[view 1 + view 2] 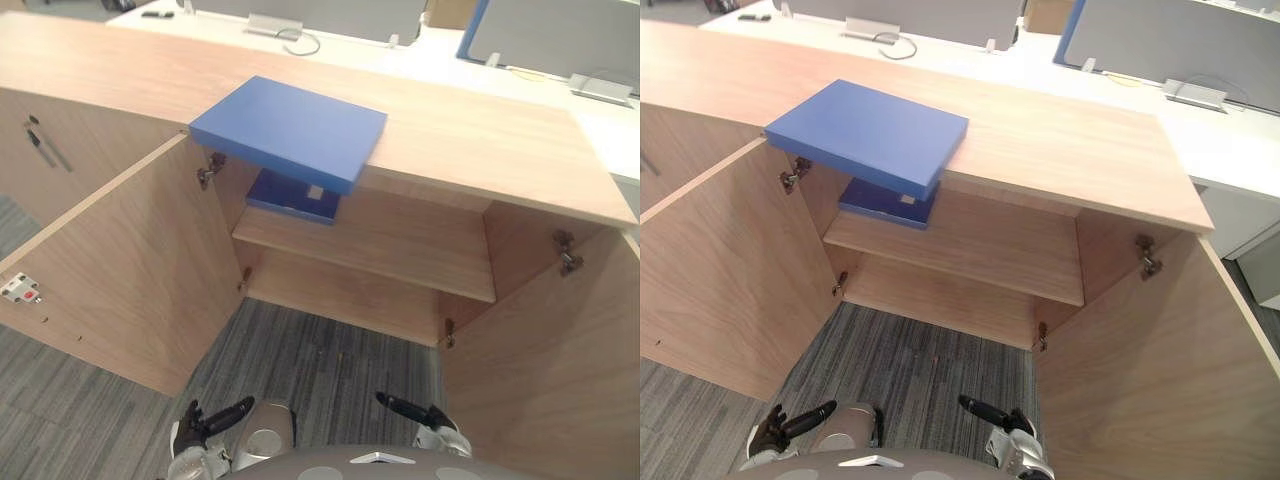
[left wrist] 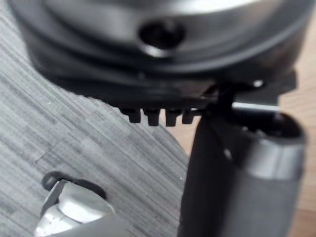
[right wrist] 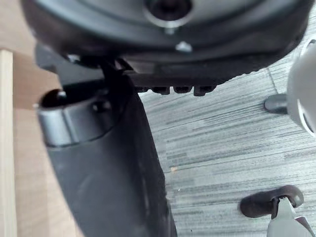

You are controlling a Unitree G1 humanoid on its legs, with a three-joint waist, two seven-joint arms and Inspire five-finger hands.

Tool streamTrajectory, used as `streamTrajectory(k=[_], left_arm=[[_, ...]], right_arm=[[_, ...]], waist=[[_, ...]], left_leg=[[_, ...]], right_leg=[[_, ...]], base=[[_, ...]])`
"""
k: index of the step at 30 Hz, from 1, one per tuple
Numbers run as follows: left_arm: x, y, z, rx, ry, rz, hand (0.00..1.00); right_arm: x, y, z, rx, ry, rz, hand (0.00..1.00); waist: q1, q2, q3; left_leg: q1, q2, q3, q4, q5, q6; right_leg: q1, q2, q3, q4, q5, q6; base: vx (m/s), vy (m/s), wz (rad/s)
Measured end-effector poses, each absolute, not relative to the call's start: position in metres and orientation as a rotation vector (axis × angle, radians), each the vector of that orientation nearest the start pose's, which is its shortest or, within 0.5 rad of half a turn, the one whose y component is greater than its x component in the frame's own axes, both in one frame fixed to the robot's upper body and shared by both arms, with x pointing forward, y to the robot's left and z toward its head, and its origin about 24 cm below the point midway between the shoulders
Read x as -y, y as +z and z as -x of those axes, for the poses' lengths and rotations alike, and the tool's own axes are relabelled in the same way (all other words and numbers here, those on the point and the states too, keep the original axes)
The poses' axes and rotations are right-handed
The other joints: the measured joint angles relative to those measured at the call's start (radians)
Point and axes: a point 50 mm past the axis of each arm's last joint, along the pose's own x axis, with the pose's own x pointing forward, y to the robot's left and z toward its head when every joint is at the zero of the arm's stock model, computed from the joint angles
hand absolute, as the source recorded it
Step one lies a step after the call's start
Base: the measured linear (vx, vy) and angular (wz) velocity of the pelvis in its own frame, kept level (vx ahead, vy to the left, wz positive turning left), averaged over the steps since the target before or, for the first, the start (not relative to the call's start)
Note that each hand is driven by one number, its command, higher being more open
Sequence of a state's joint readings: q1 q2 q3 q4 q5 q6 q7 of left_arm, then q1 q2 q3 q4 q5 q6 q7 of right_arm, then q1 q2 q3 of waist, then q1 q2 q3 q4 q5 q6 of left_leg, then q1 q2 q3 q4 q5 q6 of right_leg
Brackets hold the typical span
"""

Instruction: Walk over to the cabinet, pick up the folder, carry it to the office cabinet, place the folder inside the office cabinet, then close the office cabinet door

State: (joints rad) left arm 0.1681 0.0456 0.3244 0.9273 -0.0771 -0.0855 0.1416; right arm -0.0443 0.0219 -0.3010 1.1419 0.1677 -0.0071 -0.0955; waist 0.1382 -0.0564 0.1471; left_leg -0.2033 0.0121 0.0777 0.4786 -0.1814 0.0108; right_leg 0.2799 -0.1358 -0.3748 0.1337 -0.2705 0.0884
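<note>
Left eye view shows the blue folder [image 1: 290,130] lying flat on the top of the cabinet [image 1: 480,140], at its front edge and toward the left side. The folder's near corner sticks out over this edge, above the open inside. Under it, a darker folder [image 1: 293,195] lies on the left end of the inner shelf [image 1: 400,245]. Both doors are swung open, the left door [image 1: 120,270] and the right door [image 1: 560,370].

The left hand [image 1: 205,430] and the right hand [image 1: 425,415] hang low over the grey carpet [image 1: 320,360], in front of the open cabinet and well apart from the blue folder. Neither hand touches anything. In the left wrist view the fingers [image 2: 158,116] lie in a loose, uncurled row beside the thumb, with nothing between them. In the right wrist view the fingers [image 3: 180,90] look the same, relaxed and holding nothing, with carpet past them.
</note>
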Motion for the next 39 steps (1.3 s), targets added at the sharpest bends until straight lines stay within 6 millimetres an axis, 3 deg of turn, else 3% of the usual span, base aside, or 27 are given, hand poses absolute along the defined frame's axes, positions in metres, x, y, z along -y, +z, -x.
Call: streamTrajectory(k=[1, 4, 8, 10, 15, 18, 23, 29, 32, 35, 39], left_arm=[[-0.225, -0.151, -0.08, -0.987, 0.541, 0.079, 1.0], [-0.215, -0.15, -0.089, -0.97, 0.474, 0.062, 1.0], [-0.214, -0.144, -0.098, -0.923, 0.418, 0.054, 1.0], [-0.212, -0.135, -0.107, -0.848, 0.38, 0.089, 1.0], [-0.171, -0.098, -0.131, -0.607, 0.223, 0.423, 1.0], [-0.153, -0.077, -0.141, -0.508, 0.144, 0.517, 1.0], [-0.152, -0.043, -0.15, -0.358, 0.158, 0.551, 1.0], [-0.182, 0.02, -0.163, -0.078, 0.395, 0.278, 1.0], [-0.199, 0.047, -0.16, 0.032, 0.578, 0.017, 1.0], [-0.211, 0.061, -0.154, 0.098, 0.728, -0.163, 1.0], [-0.212, 0.075, -0.156, 0.169, 0.767, -0.33, 1.0]], right_arm=[[0.174, -0.16, -0.125, -1.071, -0.412, -0.286, 1.0], [0.176, -0.158, -0.131, -1.051, -0.403, -0.275, 1.0], [0.176, -0.159, -0.127, -1.068, -0.382, -0.246, 1.0], [0.18, -0.161, -0.12, -1.088, -0.382, -0.226, 1.0], [0.192, -0.162, -0.11, -1.116, -0.341, -0.126, 1.0], [0.184, -0.164, -0.108, -1.141, -0.282, -0.117, 1.0], [0.179, -0.165, -0.105, -1.149, -0.237, -0.102, 1.0], [0.167, -0.168, -0.096, -1.165, -0.248, -0.131, 1.0], [0.16, -0.167, -0.099, -1.155, -0.265, -0.141, 1.0], [0.151, -0.165, -0.103, -1.135, -0.269, -0.154, 1.0], [0.145, -0.165, -0.104, -1.135, -0.258, -0.164, 1.0]], waist=[[0.003, 0.006, 0.009], [0.008, 0.036, 0.009], [-0.002, 0.038, 0.005], [-0.007, 0.035, 0.003], [-0.009, 0.033, -0.01], [-0.009, 0.029, -0.014], [-0.001, 0.033, -0.023], [0.048, 0.014, -0.055], [0.053, 0.009, -0.06], [0.052, -0.001, -0.068], [0.051, -0.005, -0.084]], left_leg=[[0.028, -0.021, 0.003, -0.019, 0.004, 0.007], [0.076, -0.051, 0.007, -0.098, 0.025, 0.02], [0.111, -0.078, -0.002, -0.241, 0.106, 0.019], [0.128, -0.091, -0.012, -0.31, 0.148, 0.022], [0.198, -0.121, -0.024, -0.527, 0.249, 0.016], [0.214, -0.133, -0.036, -0.564, 0.269, 0.019], [0.202, -0.148, -0.072, -0.563, 0.28, 0.037], [0.176, -0.15, -0.123, -0.547, 0.293, 0.05], [0.176, -0.145, -0.132, -0.547, 0.287, 0.044], [0.177, -0.139, -0.13, -0.547, 0.281, 0.036], [0.178, -0.134, -0.12, -0.55, 0.278, 0.04]], right_leg=[[-0.001, 0.0, 0.001, -0.031, 0.041, -0.007], [0.002, -0.02, 0.038, -0.056, 0.071, -0.003], [-0.02, -0.037, 0.046, -0.087, 0.107, 0.026], [-0.034, -0.044, 0.048, -0.087, 0.114, 0.03], [-0.068, -0.061, 0.054, -0.103, 0.14, 0.031], [-0.07, -0.067, 0.051, -0.101, 0.136, 0.026], [-0.061, -0.073, 0.009, -0.101, 0.134, 0.03], [-0.048, -0.065, -0.062, -0.103, 0.135, 0.031], [-0.038, -0.059, -0.071, -0.101, 0.135, 0.031], [-0.041, -0.055, -0.074, -0.101, 0.135, 0.031], [-0.052, -0.053, -0.067, -0.098, 0.13, 0.024]], base=[[0.03, 0.052, 0.14], [0.01, 0.082, -0.07], [-0.05, -0.001, -0.08], [-0.08, 0.016, 0.03], [-0.1, 0.059, -0.04], [-0.06, 0.04, 0.01], [-0.01, -0.019, 0.26], [0.02, -0.092, 0.29], [-0.02, -0.07, 0.09], [-0.05, -0.049, -0.04], [-0.07, -0.034, -0.06]])
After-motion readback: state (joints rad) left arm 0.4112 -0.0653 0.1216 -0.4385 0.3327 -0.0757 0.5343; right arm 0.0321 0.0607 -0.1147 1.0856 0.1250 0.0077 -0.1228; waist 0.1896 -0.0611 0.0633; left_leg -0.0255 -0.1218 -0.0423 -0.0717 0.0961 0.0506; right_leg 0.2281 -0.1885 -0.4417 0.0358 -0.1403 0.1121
